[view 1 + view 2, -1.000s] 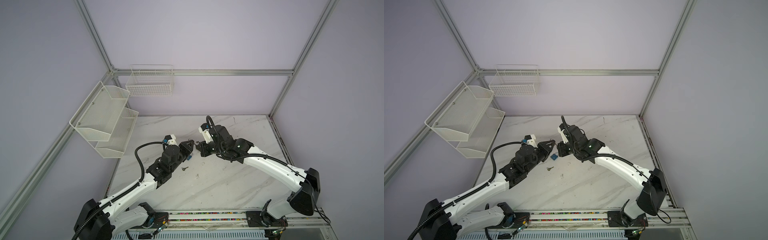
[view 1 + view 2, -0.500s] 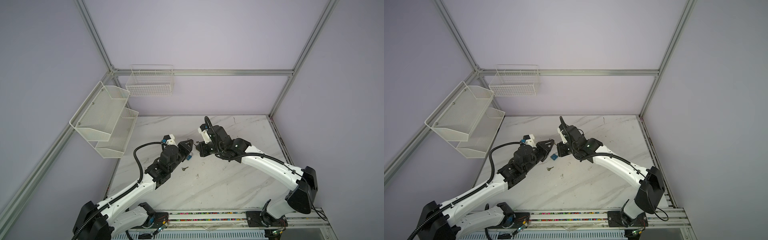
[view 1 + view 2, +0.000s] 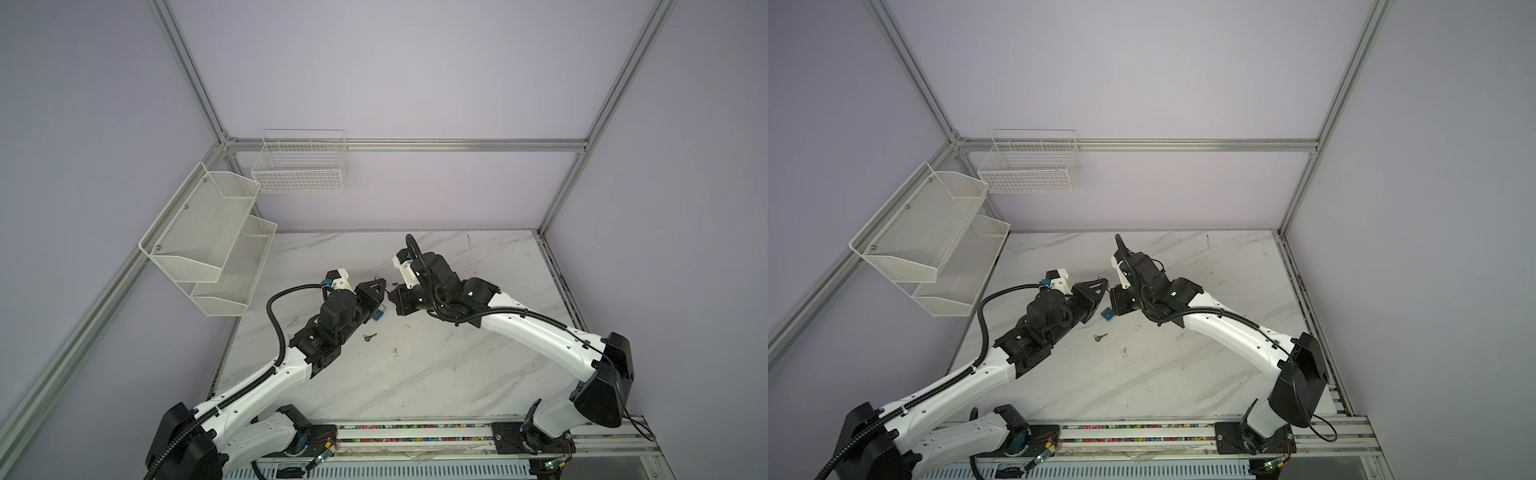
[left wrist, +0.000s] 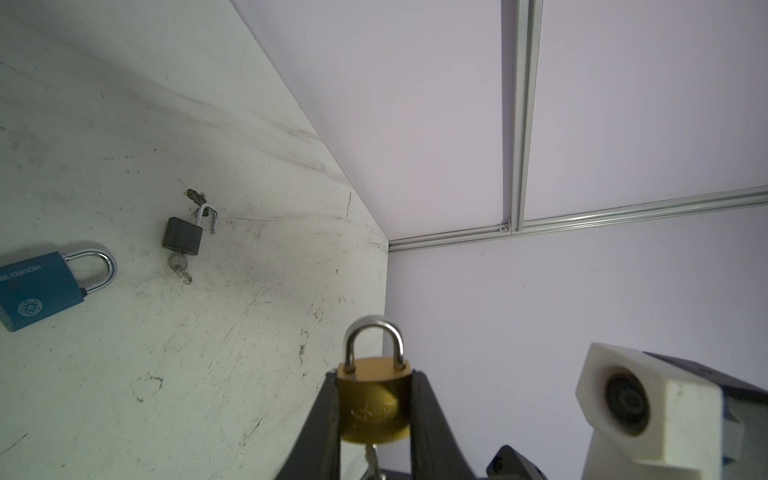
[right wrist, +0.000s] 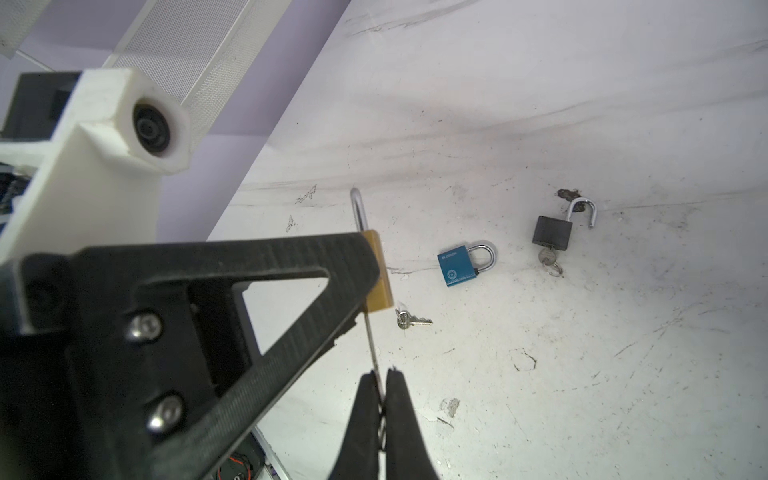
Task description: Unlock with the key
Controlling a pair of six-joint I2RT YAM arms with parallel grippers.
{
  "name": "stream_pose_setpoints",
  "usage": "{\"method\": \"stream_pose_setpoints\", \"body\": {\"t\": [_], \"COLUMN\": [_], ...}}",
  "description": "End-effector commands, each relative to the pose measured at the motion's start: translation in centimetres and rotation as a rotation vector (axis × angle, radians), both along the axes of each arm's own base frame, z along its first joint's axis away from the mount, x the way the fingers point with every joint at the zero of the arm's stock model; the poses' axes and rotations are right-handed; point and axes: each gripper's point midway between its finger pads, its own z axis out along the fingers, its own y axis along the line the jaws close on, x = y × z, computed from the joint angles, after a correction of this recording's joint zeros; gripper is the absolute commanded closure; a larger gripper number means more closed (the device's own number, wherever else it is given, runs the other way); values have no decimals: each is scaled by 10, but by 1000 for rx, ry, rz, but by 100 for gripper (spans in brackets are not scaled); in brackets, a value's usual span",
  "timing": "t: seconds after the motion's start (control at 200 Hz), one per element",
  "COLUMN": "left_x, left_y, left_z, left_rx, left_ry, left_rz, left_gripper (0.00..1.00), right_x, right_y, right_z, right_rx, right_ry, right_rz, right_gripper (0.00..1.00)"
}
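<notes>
While aloft — key (image 5: 372, 349) collinear with padlock (image 4: 374, 405)

Both top views look down from high up and far away at the whole marble table (image 3: 415, 374) and the back wall (image 3: 415, 83). The table fills the lower half of each frame. The left wrist camera (image 5: 151, 126) and right wrist camera (image 4: 627, 403) sit above the table. They face each other, and both see the blue padlock (image 4: 37, 289) and black padlock (image 4: 183, 241).

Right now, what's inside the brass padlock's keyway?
Nothing yet; a key is just at the bottom face of the brass padlock, pinched by the shut right gripper. Its blade shows outside the body. The shackle is closed.
</notes>
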Motion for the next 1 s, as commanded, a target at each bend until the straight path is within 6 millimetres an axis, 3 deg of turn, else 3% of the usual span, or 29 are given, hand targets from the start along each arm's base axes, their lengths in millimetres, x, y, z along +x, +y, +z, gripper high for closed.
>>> {"method": "stream_pose_setpoints", "body": {"t": [0.0, 0.485, 0.635, 0.83, 0.91, 1.0], "left_x": [-1, -1, -1, -6, -10, -14], "left_y": [-1, -9, -15, -19, -28, -42], "left_z": [52, 60, 59, 58, 62, 70], "left_rx": [-82, -107, -106, -52, -61, -82], "left_ry": [-101, -116, -110, -96, -102, -122], "left_rz": [-13, -48, -75, -118, -167, -234], "left_gripper": [92, 92, 93, 94, 95, 96], "right_x": [9, 12, 8, 20, 25, 20], "right_y": [0, 9, 13, 0, 3, 19], "right_z": [15, 15, 34, 59, 50, 39], "right_rx": [12, 15, 82, 78, 44, 14], "right_ry": [-40, -48, -52, -148, -158, -169], "right_rz": [-41, -15, -5, -78, -88, -40], "right_gripper": [100, 100, 100, 100, 100, 100]}}
